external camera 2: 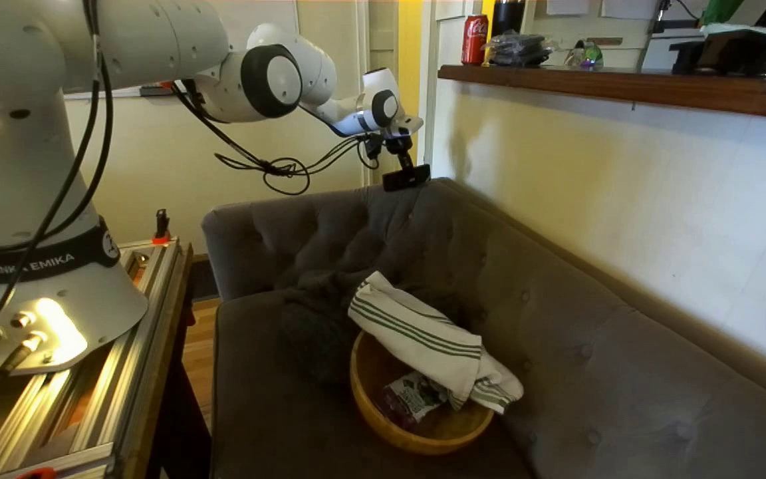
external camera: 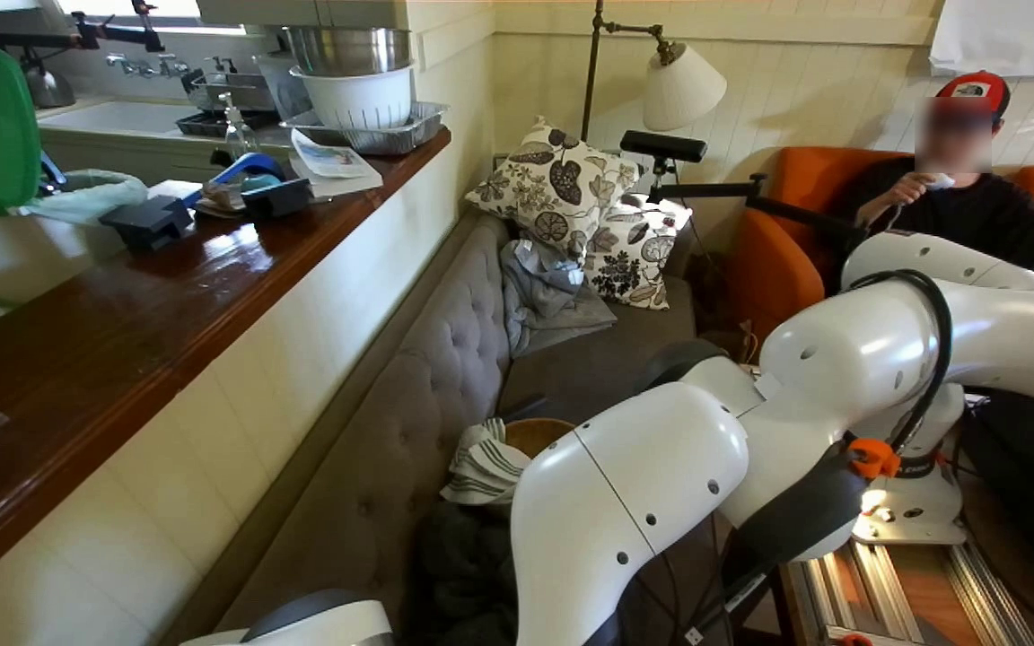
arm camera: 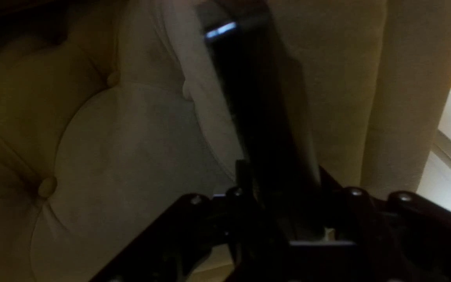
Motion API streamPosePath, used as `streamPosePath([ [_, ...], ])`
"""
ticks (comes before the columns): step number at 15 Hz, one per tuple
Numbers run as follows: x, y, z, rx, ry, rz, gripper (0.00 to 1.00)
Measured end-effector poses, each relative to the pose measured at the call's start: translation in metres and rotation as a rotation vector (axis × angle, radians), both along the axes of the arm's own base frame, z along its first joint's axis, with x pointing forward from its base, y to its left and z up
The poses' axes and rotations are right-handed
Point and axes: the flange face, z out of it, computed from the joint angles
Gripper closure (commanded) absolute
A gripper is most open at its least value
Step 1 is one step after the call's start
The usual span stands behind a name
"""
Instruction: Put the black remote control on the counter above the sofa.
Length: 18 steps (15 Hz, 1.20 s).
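Note:
In the wrist view the black remote control (arm camera: 260, 98), a slim dark bar with a glossy far end, sticks up between the fingers of my gripper (arm camera: 284, 178). The jaws are drawn in on either side of it, and it slants a little. Darkness hides much of the contact. Behind it lies the grey-brown sofa (external camera 2: 330, 229), here near its far corner. In an exterior view my arm's dark end hangs low over that corner; the dark bar shape beneath it is too small to name. Along the wall above the sofa back runs the reddish-brown counter (external camera: 239, 296).
A wooden bowl (external camera 2: 383, 436) with a striped towel (external camera 2: 423, 336) sits on the sofa seat. On the counter stand a red can (external camera 2: 475, 40), a plastic bag (external camera 2: 519, 50), dark holders (external camera: 149, 224) and stacked bowls (external camera: 351, 94). Patterned pillows (external camera: 562, 179) lean at the sofa's end.

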Motion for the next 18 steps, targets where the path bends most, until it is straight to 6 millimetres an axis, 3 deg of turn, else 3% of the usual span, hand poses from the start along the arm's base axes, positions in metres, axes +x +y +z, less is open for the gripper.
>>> streamPosePath([
  [1,0.000,0.000,0.003,-0.011,0.007,-0.006,0.94],
  [8,-0.010,-0.022,0.005,-0.163,0.148,-0.328,0.92],
  [13,-0.012,-0.035,0.023,-0.170,0.190,-0.571,0.92],
  [14,-0.010,-0.035,0.027,-0.156,0.192,-0.580,0.70],
  [18,-0.010,-0.037,0.024,-0.159,0.197,-0.580,0.70],
])
